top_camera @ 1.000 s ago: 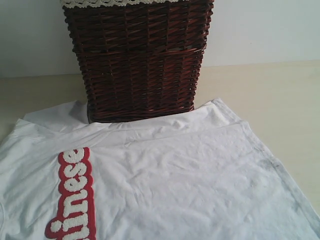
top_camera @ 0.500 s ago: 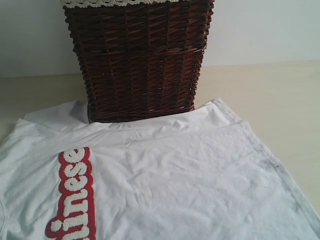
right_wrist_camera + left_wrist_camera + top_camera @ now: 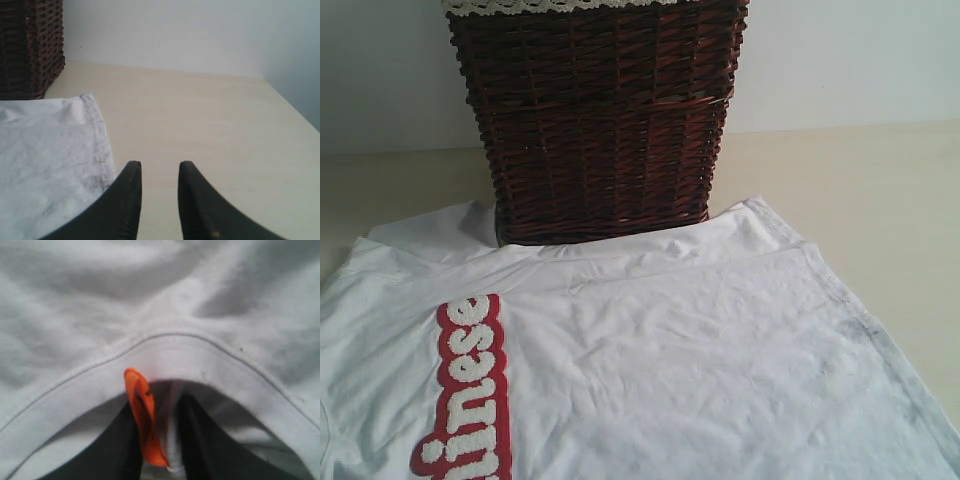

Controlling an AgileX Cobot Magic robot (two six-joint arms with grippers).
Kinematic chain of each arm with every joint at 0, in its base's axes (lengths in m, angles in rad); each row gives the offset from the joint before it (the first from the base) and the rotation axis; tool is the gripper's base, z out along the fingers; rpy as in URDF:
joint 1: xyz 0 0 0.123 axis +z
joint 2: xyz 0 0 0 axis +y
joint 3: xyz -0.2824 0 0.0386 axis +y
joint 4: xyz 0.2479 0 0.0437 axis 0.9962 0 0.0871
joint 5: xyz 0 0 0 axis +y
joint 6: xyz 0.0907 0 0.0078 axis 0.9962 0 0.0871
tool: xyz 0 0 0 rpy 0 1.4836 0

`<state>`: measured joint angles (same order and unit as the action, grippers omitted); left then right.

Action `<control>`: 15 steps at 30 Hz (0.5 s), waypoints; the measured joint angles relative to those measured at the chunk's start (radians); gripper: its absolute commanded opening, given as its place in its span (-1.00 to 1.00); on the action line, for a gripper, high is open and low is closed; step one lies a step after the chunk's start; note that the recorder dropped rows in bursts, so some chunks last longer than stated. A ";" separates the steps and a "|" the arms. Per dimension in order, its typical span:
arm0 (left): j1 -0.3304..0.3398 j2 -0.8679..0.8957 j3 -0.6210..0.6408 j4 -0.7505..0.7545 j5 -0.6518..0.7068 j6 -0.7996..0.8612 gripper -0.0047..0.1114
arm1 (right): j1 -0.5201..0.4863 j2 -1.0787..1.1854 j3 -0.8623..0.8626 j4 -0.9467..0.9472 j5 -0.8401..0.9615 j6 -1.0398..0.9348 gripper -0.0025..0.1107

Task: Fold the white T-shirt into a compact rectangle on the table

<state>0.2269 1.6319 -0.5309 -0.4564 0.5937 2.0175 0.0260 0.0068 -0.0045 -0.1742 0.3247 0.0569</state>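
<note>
The white T-shirt [image 3: 670,370] lies spread on the table [image 3: 860,190], its red patch band [image 3: 465,390] with white letters at the lower left. Neither gripper shows in the exterior view. In the left wrist view my left gripper [image 3: 165,410] is shut on the ribbed collar [image 3: 175,355] of the T-shirt [image 3: 165,305]. A fold of white cloth sits between the black fingers, and the orange tag [image 3: 142,415] lies against one of them. My right gripper [image 3: 160,167] is open and holds nothing, over bare table [image 3: 210,125] just beside the T-shirt's hem edge [image 3: 102,155].
A dark wicker basket [image 3: 595,120] with cream lace trim stands at the back, touching the shirt's far edge, and also shows as the basket [image 3: 30,45] in the right wrist view. A pale wall [image 3: 840,60] rises behind the table.
Small wrinkles in the shirt near the basket have not changed. The rest of the exterior view looks the same.
</note>
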 measured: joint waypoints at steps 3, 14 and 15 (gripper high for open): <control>0.000 0.000 0.000 0.000 0.000 0.000 -0.48 | 0.000 0.000 0.000 0.000 0.000 0.000 -0.47; 0.000 0.000 0.000 -0.004 0.000 0.000 -0.48 | 0.000 0.000 0.000 -0.013 -0.203 -0.271 -0.47; 0.000 0.000 0.000 -0.004 0.000 0.000 -0.48 | 0.000 0.000 0.000 -0.016 -0.210 -0.307 -0.47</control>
<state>0.2269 1.6319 -0.5309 -0.4607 0.5937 2.0175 0.0260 0.0068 -0.0045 -0.1900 0.1144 -0.2503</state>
